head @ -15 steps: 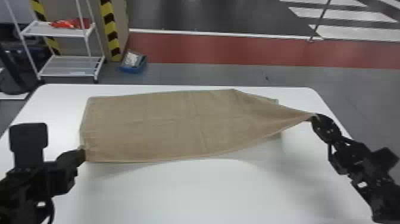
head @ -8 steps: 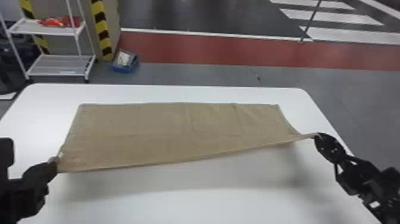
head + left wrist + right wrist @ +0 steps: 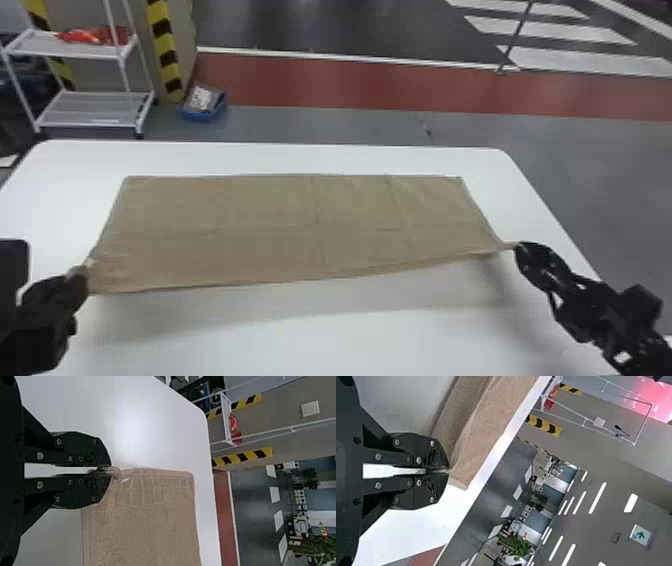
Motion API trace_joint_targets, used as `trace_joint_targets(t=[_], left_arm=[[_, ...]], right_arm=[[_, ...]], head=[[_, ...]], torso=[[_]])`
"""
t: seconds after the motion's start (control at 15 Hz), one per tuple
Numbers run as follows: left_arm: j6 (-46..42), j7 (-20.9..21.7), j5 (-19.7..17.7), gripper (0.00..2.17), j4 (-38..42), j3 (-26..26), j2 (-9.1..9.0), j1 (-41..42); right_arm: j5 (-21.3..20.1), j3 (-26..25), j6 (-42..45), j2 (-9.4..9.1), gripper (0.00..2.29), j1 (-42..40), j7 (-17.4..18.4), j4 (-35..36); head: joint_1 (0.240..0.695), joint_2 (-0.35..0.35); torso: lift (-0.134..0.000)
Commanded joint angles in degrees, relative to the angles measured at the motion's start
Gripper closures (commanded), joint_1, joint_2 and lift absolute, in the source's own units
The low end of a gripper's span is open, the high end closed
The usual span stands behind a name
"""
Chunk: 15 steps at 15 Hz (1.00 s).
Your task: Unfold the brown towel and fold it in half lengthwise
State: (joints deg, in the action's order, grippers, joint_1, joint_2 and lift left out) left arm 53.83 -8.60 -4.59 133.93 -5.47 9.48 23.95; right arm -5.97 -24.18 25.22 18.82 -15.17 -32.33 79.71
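Moved since one second ago: left gripper (image 3: 80,279), farther out to the left and closer to the robot; right gripper (image 3: 519,246), closer to the robot; brown towel (image 3: 280,225), near edge drawn toward the robot and spread wider, its slanting right-hand flap now evened out.

Item, left: left gripper, fingertips brought together on the towel's near left corner (a little bunched tuft pokes out at the tips).

Item, beyond the table on the left: white rack (image 3: 82,48), red things (image 3: 92,35) on its upper shelf; blue bin (image 3: 201,114) on the floor just beside it.

Item, centre: the towel, one broad rectangle, far edge lying nearly straight on the white table (image 3: 350,345), near edge stretched between both grippers and raised, with shadow on the tabletop; faint creases across the cloth.

Item, right: right gripper, fingertips pressed together on the near right corner, cloth pulled to a point there.
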Motion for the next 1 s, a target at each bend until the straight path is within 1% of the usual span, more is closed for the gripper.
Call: trace_joint_targets(t=[0.0,0.07,0.13,0.33,0.4,0.47,0.53,0.6,0.67,0.73,0.87,0.93], left_arm=[[-2.89,0.07,2.83,0.26,-2.00,-0.68,0.46,0.14],[-3.06,0.16,3.45,0.05,-2.44,-1.38,0.46,0.49],[-3.59,0.43,3.62,0.04,-2.53,-2.17,0.46,1.28],[-12.20,1.92,3.53,0.05,-3.15,-4.63,0.37,4.71],[-15.19,3.50,3.53,0.05,-4.38,-5.69,0.37,4.97],[-18.53,6.31,3.45,0.05,-6.22,-7.09,0.37,4.97],[-20.46,10.18,2.48,0.05,-7.72,-9.12,0.19,4.97],[-25.91,15.46,0.28,0.05,-10.53,-11.58,0.19,4.88],[-31.89,21.08,-1.21,0.05,-13.78,-13.86,0.37,4.53],[-35.76,24.95,-1.47,0.05,-16.42,-15.36,0.46,4.18],[-43.67,35.05,-3.58,0.14,-22.04,-18.87,0.72,3.48],[-44.72,39.89,-5.43,0.15,-24.24,-20.28,1.16,3.04]], right_arm=[[0.08,-0.78,-1.45,0.16,0.48,-0.04,-0.72,0.01],[0.52,-1.14,-2.50,0.60,0.45,-0.04,-0.89,0.01],[1.48,-2.10,-3.21,0.69,0.45,0.14,-2.30,0.01],[1.57,-2.37,-3.38,0.78,0.45,0.93,-2.74,-0.08],[1.57,-2.54,-3.21,0.86,0.45,1.02,-3.18,-0.08],[1.57,-2.63,-1.80,1.13,0.45,1.02,-4.76,-0.17],[1.66,-3.16,-0.22,1.30,0.45,1.02,-6.16,-0.52],[1.83,-3.77,0.48,1.30,0.45,1.28,-8.27,-0.87],[2.01,-4.21,0.48,1.30,0.45,1.37,-9.50,-1.05],[2.27,-4.65,0.31,1.30,0.45,1.37,-10.74,-1.05],[2.98,-5.00,-0.40,1.30,0.45,1.37,-12.23,-0.96],[3.07,-5.09,-1.10,1.39,0.45,1.46,-12.58,-0.96]], head=[[0.695,-0.144],[0.695,-0.135],[0.695,-0.130],[0.695,-0.121],[0.695,-0.119],[0.695,-0.117],[0.695,-0.113],[0.695,-0.104],[0.695,-0.100],[0.695,-0.099],[0.695,-0.094],[0.695,-0.093]], torso=[[-0.125],[-0.125],[-0.125],[-0.125],[-0.125],[-0.125],[-0.125],[-0.125],[-0.125],[-0.125],[-0.125],[-0.125]])
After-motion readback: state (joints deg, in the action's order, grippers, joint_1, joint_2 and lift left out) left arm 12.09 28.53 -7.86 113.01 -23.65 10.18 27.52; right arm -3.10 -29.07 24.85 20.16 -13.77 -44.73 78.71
